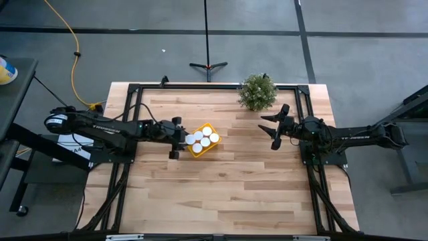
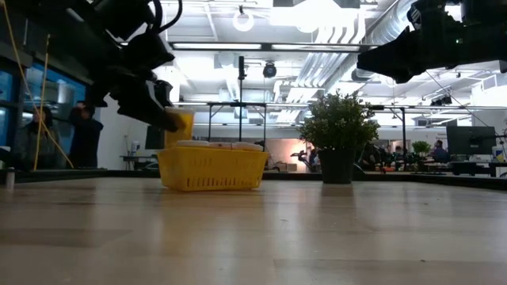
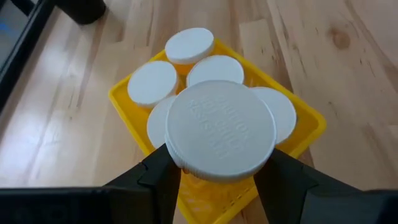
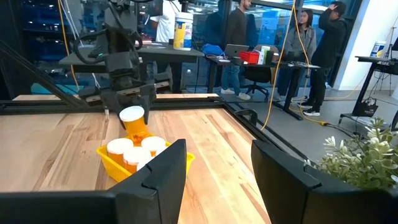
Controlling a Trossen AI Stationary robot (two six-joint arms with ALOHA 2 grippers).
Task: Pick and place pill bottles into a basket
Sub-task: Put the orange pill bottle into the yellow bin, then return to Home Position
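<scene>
The left gripper hangs just above the basket, its fingers closed on a pill bottle held upright, white cap toward the wrist camera. The right wrist view shows this bottle lifted clear of the others, at the basket's left side, nearest the left arm. In the low view its orange body sits above the yellow wall.

5 pill bottles already stand in the basket, caps up and packed close together. The high view shows no bottle loose on the tabletop, so the held one looks to be the 6th and last.

The step in hand appears to be the placing of this last bottle. The free room seems to be the corner of the basket directly below the left gripper, against the near-left wall; the rest is filled with caps. The next move calls for a straight descent into that gap, keeping the bottle upright so it does not land on a neighbouring cap or the rim, then parting the fingers without knocking the others.

The right gripper waits well apart, right of the basket and near the potted plant, its fingers spread and holding nothing.
</scene>
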